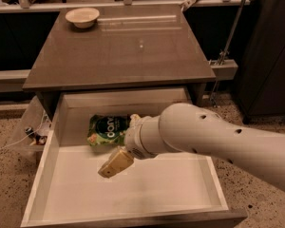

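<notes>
The gripper hangs low in the middle of the frame, over the open drawer, pointing down and to the left. Whether it is clenched or released cannot be told. Just above it, a green bag lies flat at the drawer's back, its long axis running left to right, its right end hidden behind the arm. A bowl sits on the table at upper left.

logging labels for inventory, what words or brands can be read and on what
On the green crinkled snack bag in the open white drawer: white lettering on a dark patch, too blurred to read.
No text on the pale round bowl or the tan pincer, which hangs over the drawer in front of the bag.
</notes>
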`<state>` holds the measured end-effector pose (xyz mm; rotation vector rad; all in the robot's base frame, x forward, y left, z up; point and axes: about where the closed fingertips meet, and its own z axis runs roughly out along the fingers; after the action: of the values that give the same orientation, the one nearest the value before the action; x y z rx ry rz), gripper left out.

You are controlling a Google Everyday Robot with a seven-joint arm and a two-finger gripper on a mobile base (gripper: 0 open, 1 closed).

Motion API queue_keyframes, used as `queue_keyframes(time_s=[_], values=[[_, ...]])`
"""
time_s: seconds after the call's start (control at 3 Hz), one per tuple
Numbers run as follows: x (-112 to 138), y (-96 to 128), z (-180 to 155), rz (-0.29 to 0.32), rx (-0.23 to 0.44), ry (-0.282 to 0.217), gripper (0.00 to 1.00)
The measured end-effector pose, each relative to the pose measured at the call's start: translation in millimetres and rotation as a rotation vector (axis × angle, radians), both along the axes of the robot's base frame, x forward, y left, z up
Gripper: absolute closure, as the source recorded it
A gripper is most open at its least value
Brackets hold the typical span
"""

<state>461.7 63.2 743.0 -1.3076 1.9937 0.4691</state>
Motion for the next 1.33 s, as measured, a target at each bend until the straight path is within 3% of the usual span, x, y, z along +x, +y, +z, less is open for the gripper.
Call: queue_keyframes(time_s=[0.67,1.33], values=[[-29.0,57.1,-19.2,0.179,0.028,0.017,0.00],[-28.0,66.7,-23.4,0.222,0.021,0.019,0.00]])
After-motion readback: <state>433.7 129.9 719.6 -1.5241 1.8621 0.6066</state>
